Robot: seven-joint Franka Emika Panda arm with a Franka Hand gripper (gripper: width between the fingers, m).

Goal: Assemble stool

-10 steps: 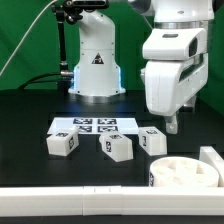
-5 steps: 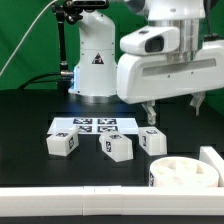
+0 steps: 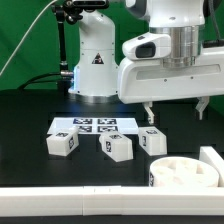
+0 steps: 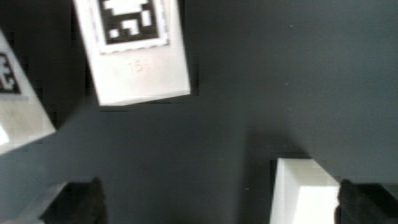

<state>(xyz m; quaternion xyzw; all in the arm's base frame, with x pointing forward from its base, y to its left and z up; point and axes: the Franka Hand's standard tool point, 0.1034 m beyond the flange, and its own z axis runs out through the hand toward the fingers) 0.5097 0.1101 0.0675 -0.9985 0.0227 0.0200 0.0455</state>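
The stool's round white seat [image 3: 186, 172] lies at the front of the exterior view's right. Three small white tagged legs [image 3: 63, 142] [image 3: 116, 148] [image 3: 152, 140] sit in a row on the black table. My gripper [image 3: 176, 110] hangs open and empty above the table, to the right of the rightmost leg and behind the seat, touching nothing. In the wrist view a tagged leg [image 4: 135, 52] lies far ahead of the gripper [image 4: 222, 205]. A white part's edge [image 4: 304, 190] shows just inside one dark finger [image 4: 374, 203]; which part it is I cannot tell.
The marker board [image 3: 95, 124] lies flat behind the legs. A long white bar [image 3: 90, 205] runs along the front edge and another white bar [image 3: 212, 157] stands at the exterior view's right. The robot's base [image 3: 95, 62] rises at the back.
The gripper has turned about its upright axis, so both fingers now show side by side. In the last half second it shifted slightly. No part moved.
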